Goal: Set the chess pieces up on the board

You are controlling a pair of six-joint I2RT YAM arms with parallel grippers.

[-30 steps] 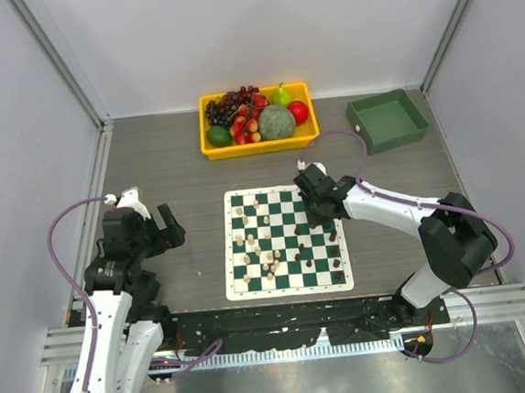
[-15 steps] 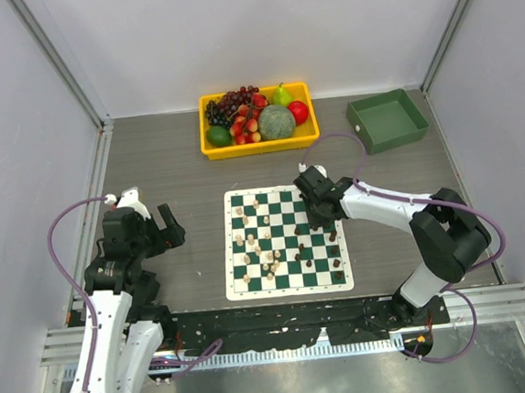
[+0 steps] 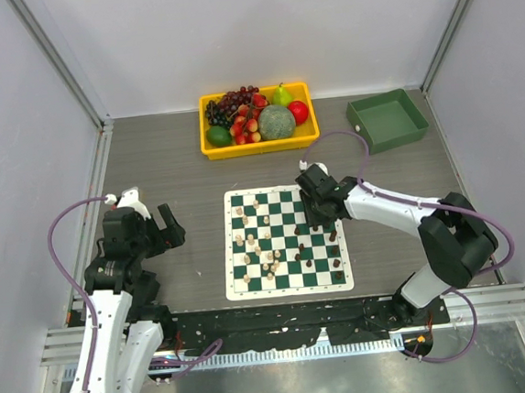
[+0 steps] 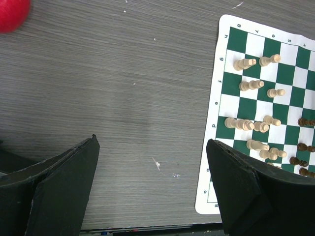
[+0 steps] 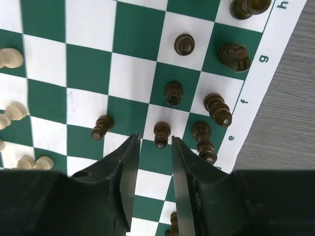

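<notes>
The green and white board (image 3: pixel 237 291) lies at the table's middle. Light chess pieces (image 3: pixel 253 248) stand scattered on its left half and dark chess pieces (image 3: pixel 337 263) on its right half. My right gripper (image 3: pixel 315 215) hovers low over the board's right side. In the right wrist view the right gripper (image 5: pixel 155 139) is narrowly open, with a dark pawn (image 5: pixel 161 134) standing upright between its tips and several dark pieces beside it. My left gripper (image 3: pixel 168 225) is wide open and empty over bare table left of the board (image 4: pixel 211 123), as the left wrist view shows (image 4: pixel 151 142).
A yellow tray (image 3: pixel 208 149) of fruit stands at the back centre. A green bin (image 3: pixel 387 121) stands at the back right. A red ball (image 4: pixel 12 12) shows at the top left corner of the left wrist view. Walls close in the left, right and back.
My right gripper has shifted only slightly over the board's right side. The left arm has not moved.
</notes>
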